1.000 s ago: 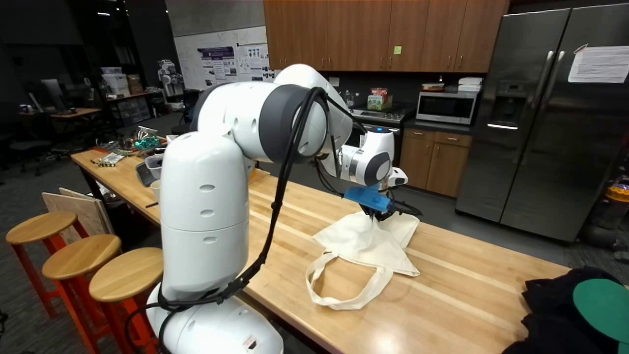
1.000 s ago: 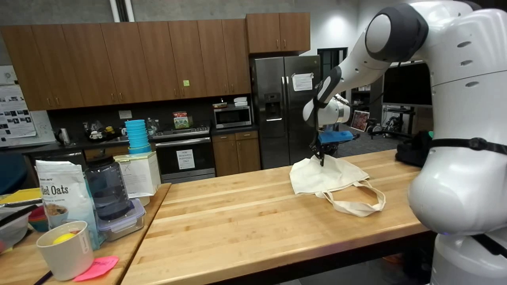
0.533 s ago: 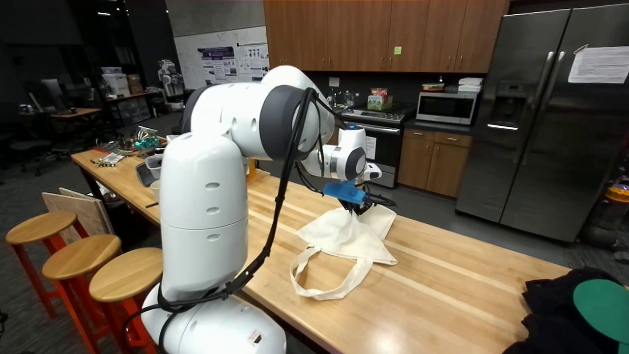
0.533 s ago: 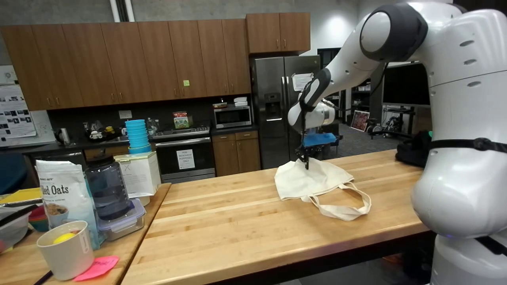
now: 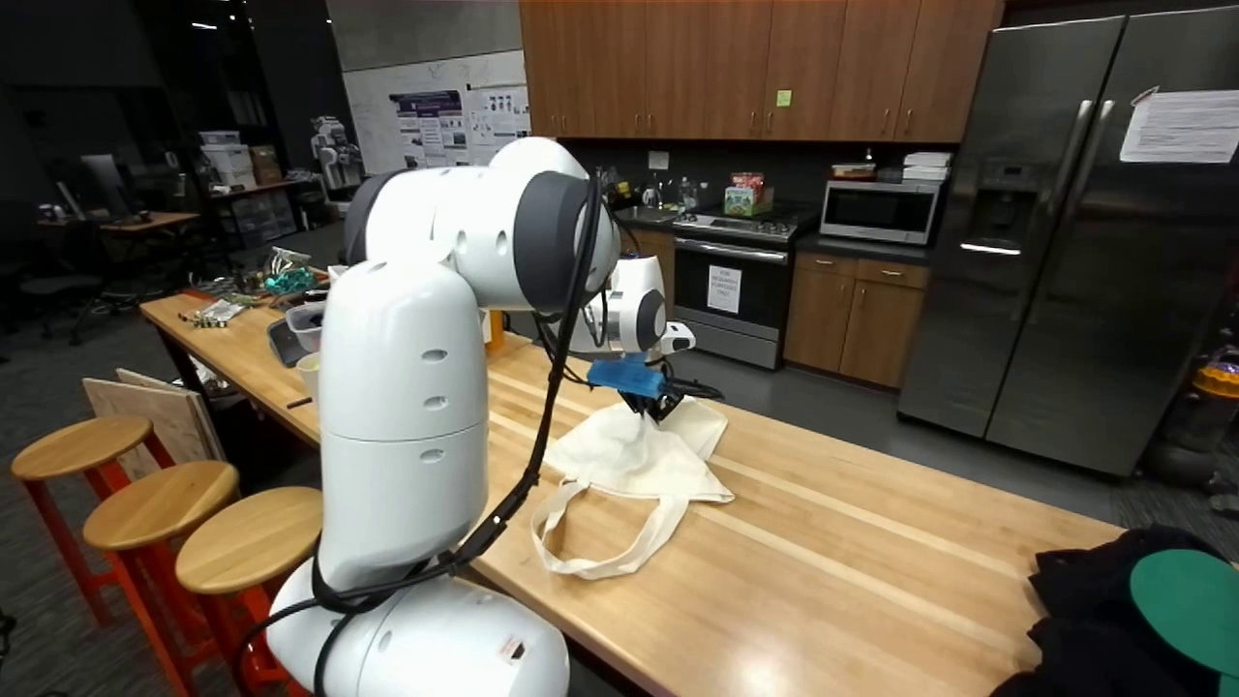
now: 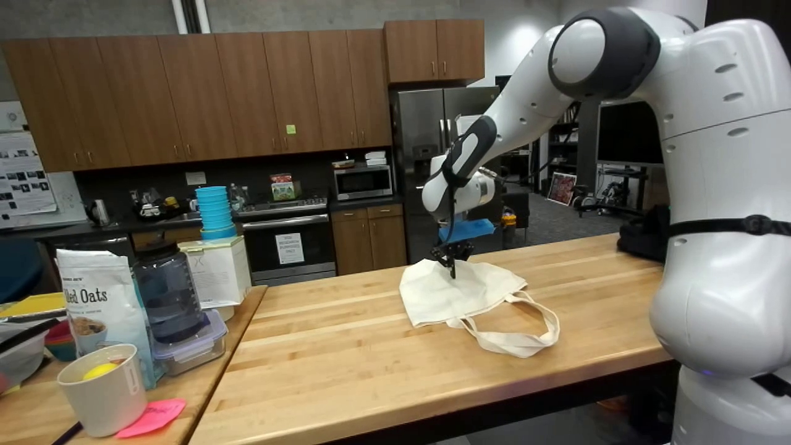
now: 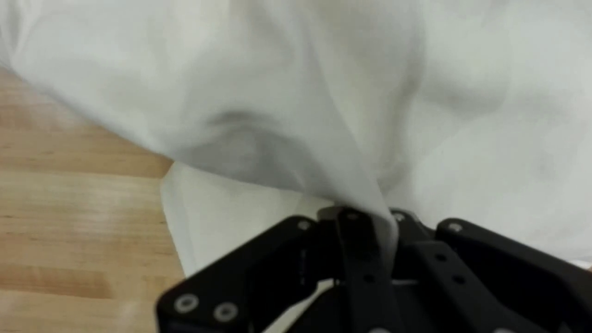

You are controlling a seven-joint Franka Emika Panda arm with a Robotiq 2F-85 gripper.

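A cream cloth tote bag point(image 5: 629, 460) lies on the wooden table, and it also shows in an exterior view point(image 6: 454, 296). Its strap point(image 6: 513, 341) loops out flat on the wood. My black gripper point(image 5: 649, 411), also seen in an exterior view point(image 6: 453, 266), points down at the bag's far part. In the wrist view the gripper point(image 7: 384, 226) is shut on a pinched fold of the bag's cloth point(image 7: 490, 138). The cloth rises in a peak to the fingers, while the rest of the bag rests on the table. The fingertips are partly hidden by cloth.
The wooden table point(image 5: 871, 581) runs under the arm. A black and green item point(image 5: 1181, 600) lies at its near right end. On the adjoining table stand an oats bag point(image 6: 105, 309), a dark jar point(image 6: 165, 296), a lidded container point(image 6: 191, 346) and a cup point(image 6: 104, 392).
In both exterior views the gripper and the bag have moved left together across the table, toward the end with the oats bag. The strap trails along. The gripper stays shut on the cloth.
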